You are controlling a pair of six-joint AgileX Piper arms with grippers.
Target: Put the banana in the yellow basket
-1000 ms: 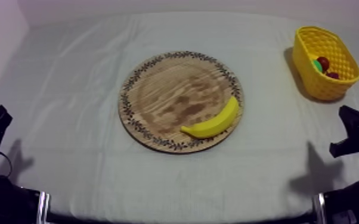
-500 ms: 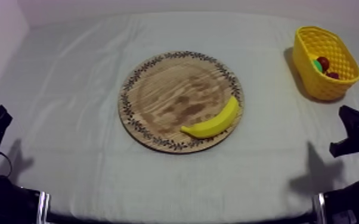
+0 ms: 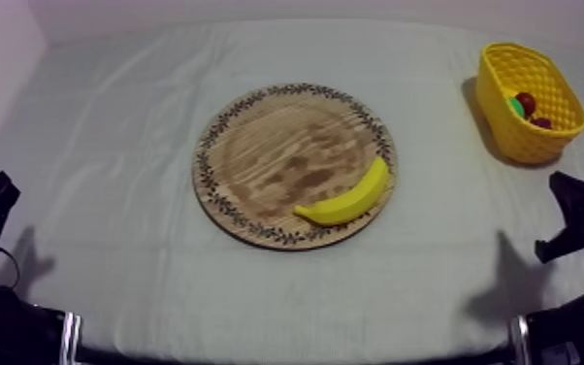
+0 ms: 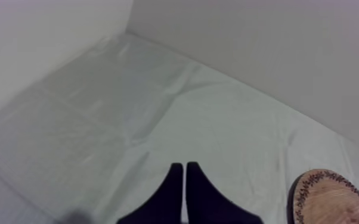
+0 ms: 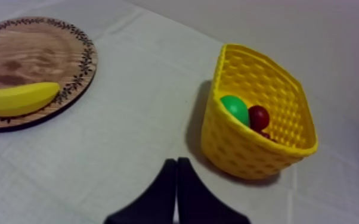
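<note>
We see the banana lying on the board, along its near right rim, mid-table. The basket stands at the table's far right corner, a small red fruit inside. Our left gripper and right gripper sit at the near corners, fingers pressed together, holding nothing.

A table's creased grey-white cloth reaches a plain pale wall at the far edge and along the left.
</note>
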